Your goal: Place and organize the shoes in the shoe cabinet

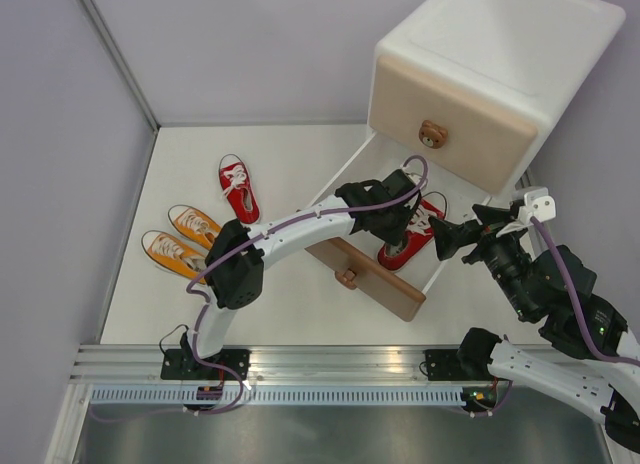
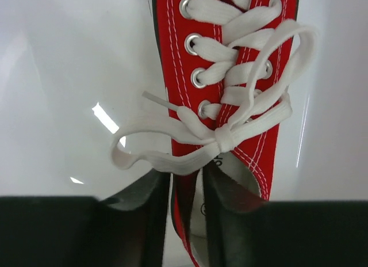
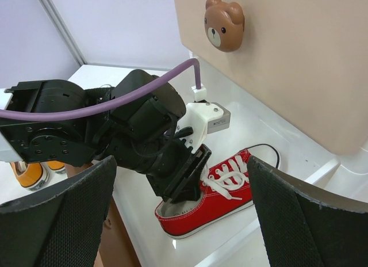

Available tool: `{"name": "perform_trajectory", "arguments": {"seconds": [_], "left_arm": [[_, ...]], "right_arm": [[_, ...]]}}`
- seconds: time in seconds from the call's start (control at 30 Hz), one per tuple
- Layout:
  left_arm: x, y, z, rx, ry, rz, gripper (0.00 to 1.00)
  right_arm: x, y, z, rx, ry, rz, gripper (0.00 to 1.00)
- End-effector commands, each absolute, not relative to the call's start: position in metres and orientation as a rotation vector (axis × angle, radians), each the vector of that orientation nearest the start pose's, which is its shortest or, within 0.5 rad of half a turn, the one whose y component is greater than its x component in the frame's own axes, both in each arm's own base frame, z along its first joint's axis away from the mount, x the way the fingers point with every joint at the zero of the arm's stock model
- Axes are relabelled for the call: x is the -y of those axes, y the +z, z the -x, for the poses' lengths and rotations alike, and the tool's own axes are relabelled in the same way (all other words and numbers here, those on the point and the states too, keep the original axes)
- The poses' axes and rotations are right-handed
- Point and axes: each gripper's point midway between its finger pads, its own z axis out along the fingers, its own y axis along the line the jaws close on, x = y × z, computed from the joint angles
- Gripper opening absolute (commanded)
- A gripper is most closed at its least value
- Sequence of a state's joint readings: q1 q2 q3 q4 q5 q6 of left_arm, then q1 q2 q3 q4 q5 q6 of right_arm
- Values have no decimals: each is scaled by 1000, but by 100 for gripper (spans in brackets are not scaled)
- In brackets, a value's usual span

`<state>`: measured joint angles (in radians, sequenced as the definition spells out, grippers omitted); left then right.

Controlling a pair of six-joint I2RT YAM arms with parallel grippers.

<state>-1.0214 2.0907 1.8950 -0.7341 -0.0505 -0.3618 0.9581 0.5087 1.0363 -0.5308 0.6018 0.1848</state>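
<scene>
1. One red canvas sneaker (image 3: 221, 199) is found inside the pulled-out brown-fronted drawer (image 1: 385, 289) of the white shoe cabinet (image 1: 520, 44).
2. The left hand (image 2: 187, 183) is seen slightly parted astride its heel collar.
3. The right hand (image 1: 447, 239) is held wide open, empty, to its right.

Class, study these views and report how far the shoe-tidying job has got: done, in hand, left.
Done: the lower drawer is pulled open and one red shoe lies inside. In hand: the left pincer straddles that shoe's heel rim; whether it grips is unclear. Left: the other red shoe and two orange shoes sit on the table, outside the cabinet.
</scene>
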Motion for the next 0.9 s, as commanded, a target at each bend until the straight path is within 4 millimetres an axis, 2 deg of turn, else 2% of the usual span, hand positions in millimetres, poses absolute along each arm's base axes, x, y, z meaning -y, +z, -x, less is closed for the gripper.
{"name": "perform_trajectory", "arguments": {"seconds": [0.0,0.13,0.17,0.23,0.27,0.37,0.5,0.53,0.63,0.67,0.73,0.8,0.83,0.87], "left_arm": [[460,167,-275,-2329,-575,-774,38],[457,184,-271,-2307,-609,-765,54],[458,188,-269,-2302,-624,-768,62],[456,206,-266,-2271,-658,-762,69],[456,212,-264,-2263,-674,-764,78],[454,243,-260,-2206,-727,-756,89],[451,279,-252,-2144,-808,-757,95],[447,295,-248,-2121,-833,-744,95],[434,311,-247,-2100,-841,-707,98],[425,323,-250,-2081,-837,-678,98],[415,325,-252,-2086,-833,-657,98],[395,337,-261,-2069,-819,-603,98],[387,333,-264,-2082,-808,-581,99],[374,334,-277,-2088,-788,-537,99]], "right_arm": [[-103,383,-189,-1563,414,125,98],[-105,390,-191,-1565,410,129,98],[-109,390,-193,-1572,406,137,98],[-112,396,-194,-1570,410,143,98],[-118,396,-196,-1579,413,156,98],[-128,403,-201,-1586,407,185,98],[-140,411,-210,-1590,386,214,98],[-143,412,-212,-1589,383,221,98],[-154,419,-220,-1580,375,235,98],[-159,420,-224,-1574,374,238,98],[-165,422,-228,-1568,370,244,98],[-170,425,-231,-1548,374,245,98],[-174,424,-234,-1551,369,250,98],[-175,426,-236,-1540,372,245,98]]}}
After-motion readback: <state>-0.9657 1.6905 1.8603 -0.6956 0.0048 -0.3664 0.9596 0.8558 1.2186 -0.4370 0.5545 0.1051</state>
